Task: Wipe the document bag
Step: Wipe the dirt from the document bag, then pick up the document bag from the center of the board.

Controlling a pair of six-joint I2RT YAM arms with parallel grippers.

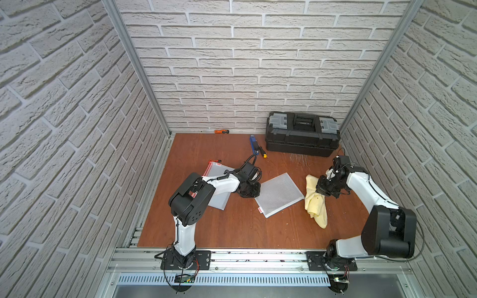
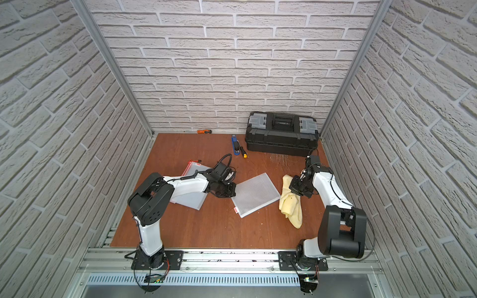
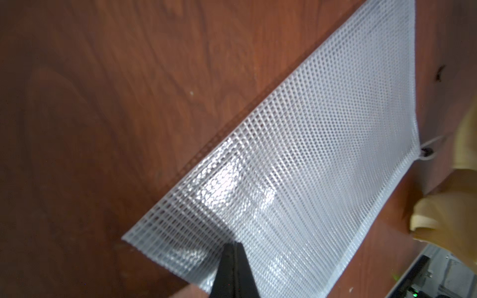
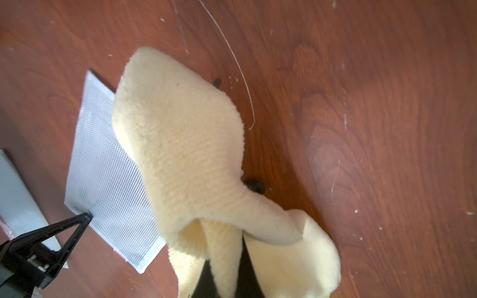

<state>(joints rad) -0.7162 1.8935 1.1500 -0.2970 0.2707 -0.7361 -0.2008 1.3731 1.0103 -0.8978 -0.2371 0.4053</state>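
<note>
Right fingers (image 4: 249, 278) clamp the yellow cloth (image 1: 316, 206) just right of the document bag (image 1: 280, 194); wiping should mean sweeping left. Left fingers (image 3: 225, 273), tips together, rest on its left corner.

document bag (image 1: 280, 194): mid table (image 1: 232, 227) | cloth (image 1: 316, 206): just right of it | toolbox (image 1: 302, 134): behind both, far edge

White brick-pattern walls (image 1: 258, 64) close three sides around a reddish-brown wood-grain bench (image 1: 232, 227); aluminium posts (image 1: 138, 67) run up both back corners. Light falls evenly, shadows soft.
</note>
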